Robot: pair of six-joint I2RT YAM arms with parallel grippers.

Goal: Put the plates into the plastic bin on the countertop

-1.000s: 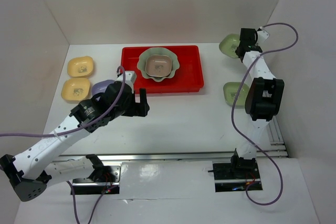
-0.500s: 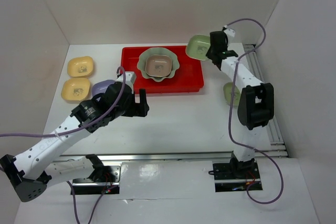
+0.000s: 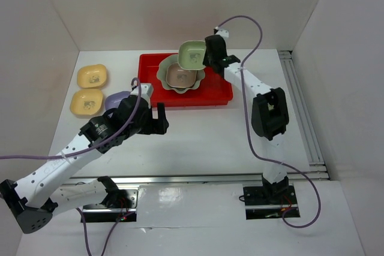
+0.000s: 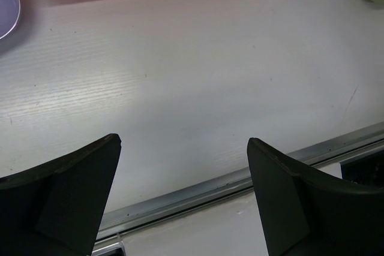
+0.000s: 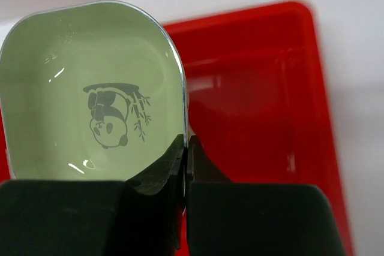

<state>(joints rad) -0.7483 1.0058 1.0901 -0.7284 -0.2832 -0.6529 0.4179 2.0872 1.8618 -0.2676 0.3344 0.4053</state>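
Top external view shows, nearest to the arm bases, the left gripper [image 3: 157, 118] high over the flat white countertop [image 3: 204, 130], its two black fingers spread apart and gripping nothing. The left wrist view agrees, as only bare white surface and a metal rail lie between the two fingers [image 4: 66, 202]. Just to the left of this gripper lies the small lavender rounded-square dish [image 3: 116, 98]. Further left is the small tan rounded-square dish [image 3: 87, 102], with the small yellow rounded-square dish [image 3: 92, 76] behind it; all three stand on the countertop, outside the bin. Beyond the left gripper is the shallow rectangular bright red plastic bin [image 3: 219, 88]. In its middle part sits the large pale green dish with scalloped rim [image 3: 163, 76], and a small pinkish-tan dish [image 3: 182, 76] is nested inside it. Farthest, the right gripper [image 3: 210, 57] is clamped on the rim of the small olive green rounded-square dish [image 3: 193, 54], which it holds raised over the back part of the bin. In the right wrist view the black fingers [image 5: 252, 214] pinch this rim tightly, a panda drawing shows on the dish bottom, and the red bin lies below.
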